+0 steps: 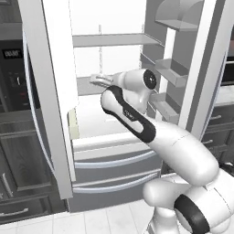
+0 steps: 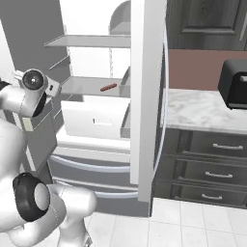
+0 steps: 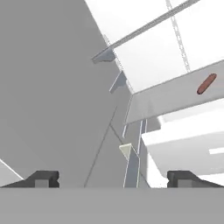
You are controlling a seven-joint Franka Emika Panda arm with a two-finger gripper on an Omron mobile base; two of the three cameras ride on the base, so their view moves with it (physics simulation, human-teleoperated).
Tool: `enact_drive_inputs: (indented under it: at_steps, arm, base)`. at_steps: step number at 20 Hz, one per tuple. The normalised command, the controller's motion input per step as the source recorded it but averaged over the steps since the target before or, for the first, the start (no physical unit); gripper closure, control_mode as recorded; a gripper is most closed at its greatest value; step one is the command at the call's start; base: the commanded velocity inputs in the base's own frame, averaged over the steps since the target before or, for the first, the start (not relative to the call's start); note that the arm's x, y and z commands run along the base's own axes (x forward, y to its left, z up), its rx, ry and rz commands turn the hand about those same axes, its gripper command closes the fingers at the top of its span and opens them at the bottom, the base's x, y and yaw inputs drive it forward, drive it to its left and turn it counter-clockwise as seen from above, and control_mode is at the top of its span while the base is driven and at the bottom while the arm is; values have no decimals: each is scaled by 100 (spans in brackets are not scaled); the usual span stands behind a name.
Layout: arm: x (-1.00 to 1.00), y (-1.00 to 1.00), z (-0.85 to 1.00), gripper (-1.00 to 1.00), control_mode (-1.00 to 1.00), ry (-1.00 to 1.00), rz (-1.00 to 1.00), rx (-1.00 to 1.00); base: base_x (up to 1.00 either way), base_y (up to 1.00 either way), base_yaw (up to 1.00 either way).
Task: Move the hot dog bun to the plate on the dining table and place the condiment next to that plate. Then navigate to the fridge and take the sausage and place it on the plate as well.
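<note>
At the fridge mouth: pincer (image 3: 113, 178) spread wide and empty, sausage not yet reached.
Near side, the arm sits close to the left door (image 1: 45, 91) and the shelf (image 2: 91, 87) edge; a straight push risks clipping either. Farther in, the sausage (image 2: 108, 87) lies on that shelf, well apart, off to one side of the pincer's line, so closing there could miss or roll it.
</note>
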Motion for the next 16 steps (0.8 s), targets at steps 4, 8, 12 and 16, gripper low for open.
enact_drive_inputs:
  at_steps: [4, 8, 12, 16]
  arm:
    - [-38, -51, 33, -100, -100, -13, -15, -43]
    - [-52, -61, 4, -100, -100, -2, -13, -35]
    - [-65, -62, 0, -100, -100, 0, -12, -25]
    - [-71, -47, 0, -100, -100, 1, -7, -14]
  base:
    - [0, 0, 0]
    - [0, 0, 0]
    - [0, 0, 0]
    - [0, 0, 0]
